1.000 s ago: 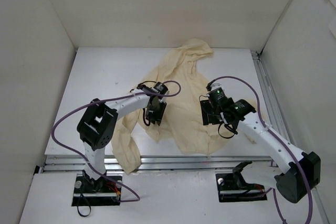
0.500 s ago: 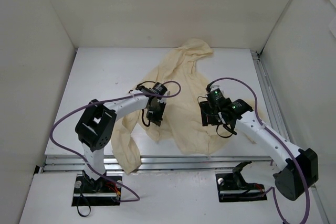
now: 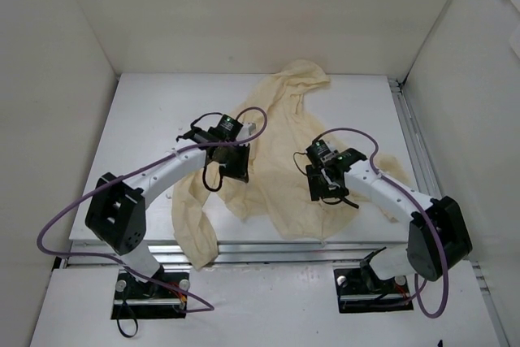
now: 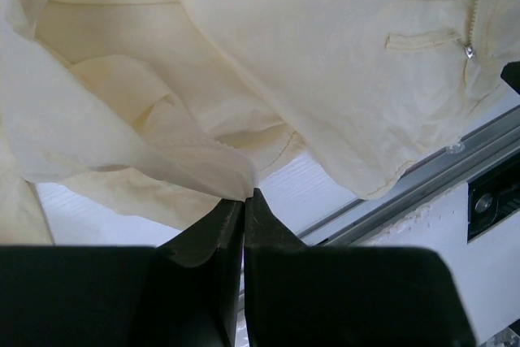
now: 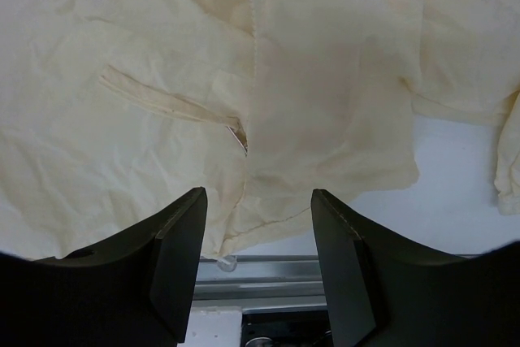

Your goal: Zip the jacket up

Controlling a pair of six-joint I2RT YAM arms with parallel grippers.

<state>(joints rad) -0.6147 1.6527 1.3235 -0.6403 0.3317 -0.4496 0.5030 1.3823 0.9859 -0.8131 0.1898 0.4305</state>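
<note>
The jacket (image 3: 280,132) is lying spread and wrinkled across the middle of the white table (image 3: 138,136). Its hood (image 3: 302,79) is pointing toward the far wall, and one sleeve (image 3: 195,229) is drooping over the near edge. Its front zipper (image 5: 253,30) is running down toward the hem, with a pocket welt (image 5: 162,100) slanting just beside it. In the left wrist view a small metal pull (image 4: 469,52) is showing at the zipper line.

The left gripper (image 4: 244,199) is sitting at the jacket's left side. Its fingers are pressed tight together and are pinching a fold of the thin cream fabric right at their tips, so the cloth is rising to a peak there.

The right gripper (image 5: 258,201) is hovering over the lower front near the hem. Its jaws are standing well apart, one on each side of the zipper line, and are holding nothing. Its fingertips are not touching the cloth.

An aluminium rail (image 3: 268,248) is running along the table's near edge, just below the hem.
</note>
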